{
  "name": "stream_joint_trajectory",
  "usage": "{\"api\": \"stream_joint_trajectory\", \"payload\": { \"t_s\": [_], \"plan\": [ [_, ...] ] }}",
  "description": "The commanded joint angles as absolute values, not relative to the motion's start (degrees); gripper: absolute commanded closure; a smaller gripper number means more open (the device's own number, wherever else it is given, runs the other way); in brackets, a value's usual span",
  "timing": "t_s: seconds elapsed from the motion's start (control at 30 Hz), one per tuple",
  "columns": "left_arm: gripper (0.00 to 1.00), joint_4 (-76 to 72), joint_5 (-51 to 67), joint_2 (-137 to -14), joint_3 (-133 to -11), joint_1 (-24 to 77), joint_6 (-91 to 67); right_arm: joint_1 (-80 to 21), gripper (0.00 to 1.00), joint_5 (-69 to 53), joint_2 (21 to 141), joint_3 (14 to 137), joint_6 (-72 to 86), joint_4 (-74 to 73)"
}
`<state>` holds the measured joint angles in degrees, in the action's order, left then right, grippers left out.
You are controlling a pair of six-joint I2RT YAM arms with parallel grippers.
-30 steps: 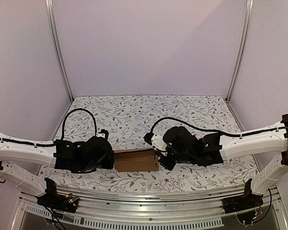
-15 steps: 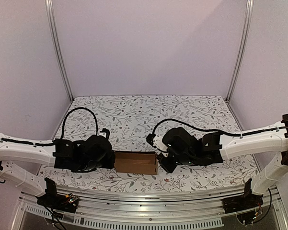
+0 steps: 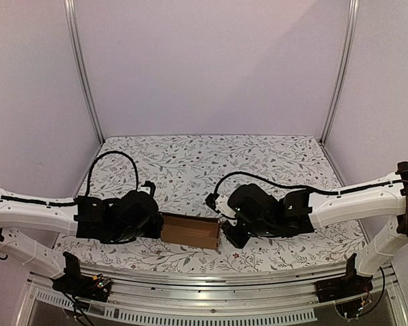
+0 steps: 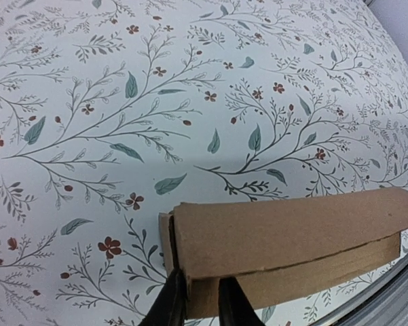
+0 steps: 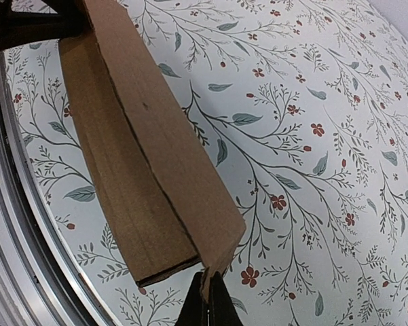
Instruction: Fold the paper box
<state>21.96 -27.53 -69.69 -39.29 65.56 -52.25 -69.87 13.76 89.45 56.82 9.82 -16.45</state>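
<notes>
On the table (image 3: 210, 163) near its front edge, paper box (image 3: 191, 231) between left gripper (image 3: 161, 229) and right gripper (image 3: 225, 231).

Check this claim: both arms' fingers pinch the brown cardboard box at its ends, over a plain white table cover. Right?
Not plain: the table cover carries a floral print, as the left wrist view shows. Only the right fingers pinch the paper box at its end; the left fingers are parted at the other end.
</notes>
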Motion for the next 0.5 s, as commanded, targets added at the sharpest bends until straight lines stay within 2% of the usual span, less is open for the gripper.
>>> {"api": "stream_joint_trajectory", "payload": {
  "t_s": [0.0,0.23,0.47],
  "plan": [
    [0.82,22.78,-28.28,-71.16,-40.43,66.41,-51.4,-70.56,1.0,12.76,89.43,56.45,10.02,-15.93],
    [0.84,23.66,-30.4,-71.81,-40.78,66.4,-49.82,-70.69,1.0,12.53,88.9,56.16,10.11,-16.11],
    [1.0,23.57,-31.46,-72.4,-40.56,66.42,-48.85,-71.08,1.0,12.27,89.08,56.28,10.23,-16.28]
  ]
}}
